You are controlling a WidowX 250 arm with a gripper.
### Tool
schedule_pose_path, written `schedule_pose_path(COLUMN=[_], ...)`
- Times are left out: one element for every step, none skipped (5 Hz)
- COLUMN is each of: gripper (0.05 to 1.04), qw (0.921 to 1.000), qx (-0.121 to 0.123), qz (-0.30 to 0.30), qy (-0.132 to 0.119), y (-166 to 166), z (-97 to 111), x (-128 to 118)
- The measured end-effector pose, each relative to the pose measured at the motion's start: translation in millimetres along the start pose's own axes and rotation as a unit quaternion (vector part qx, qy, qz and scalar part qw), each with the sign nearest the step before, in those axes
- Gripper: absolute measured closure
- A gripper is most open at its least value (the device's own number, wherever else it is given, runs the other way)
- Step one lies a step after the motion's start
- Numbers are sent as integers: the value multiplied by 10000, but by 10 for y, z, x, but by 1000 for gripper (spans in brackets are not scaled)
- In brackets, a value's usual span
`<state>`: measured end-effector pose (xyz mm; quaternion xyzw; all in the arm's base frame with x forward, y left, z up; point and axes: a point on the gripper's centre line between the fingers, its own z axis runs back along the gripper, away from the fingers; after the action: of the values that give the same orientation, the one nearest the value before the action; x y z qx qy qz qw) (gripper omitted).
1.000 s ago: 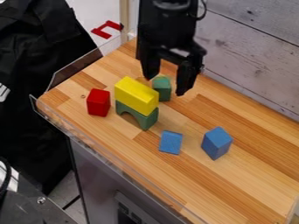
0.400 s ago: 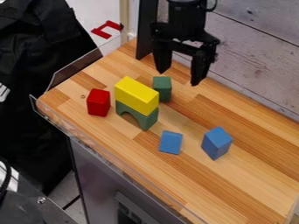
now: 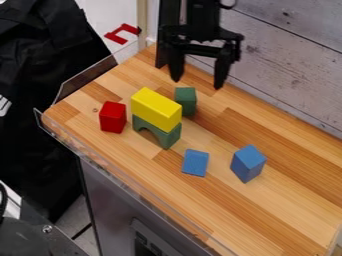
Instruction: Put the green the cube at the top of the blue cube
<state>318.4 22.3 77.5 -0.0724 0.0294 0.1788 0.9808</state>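
The gripper (image 3: 197,84) hangs pointing down, its fingers (image 3: 176,66) released and spread; the green cube (image 3: 186,102) sits near, toward seven o'clock, the taller blue block (image 3: 248,164) farther, toward five.

The black arm (image 3: 202,22) is at twelve o'clock, its end effector (image 3: 198,84) hanging with both fingers (image 3: 176,65) parted, tips toward six o'clock.

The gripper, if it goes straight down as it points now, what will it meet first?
Probably the green cube, seen just below the open gripper. But depth is unclear from this view, so it may instead meet the table behind the cube.
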Motion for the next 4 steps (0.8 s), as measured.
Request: schedule_pose_path(gripper=[89,89,89,89], qw=[9980,9945,9956,9960], qx=[-228,-252,-161,-51], qz=[578,1004,876,817], qy=[100,183,274,367], y=[137,205,208,197], z=[-45,-92,-151,-229], x=[46,59,76,133])
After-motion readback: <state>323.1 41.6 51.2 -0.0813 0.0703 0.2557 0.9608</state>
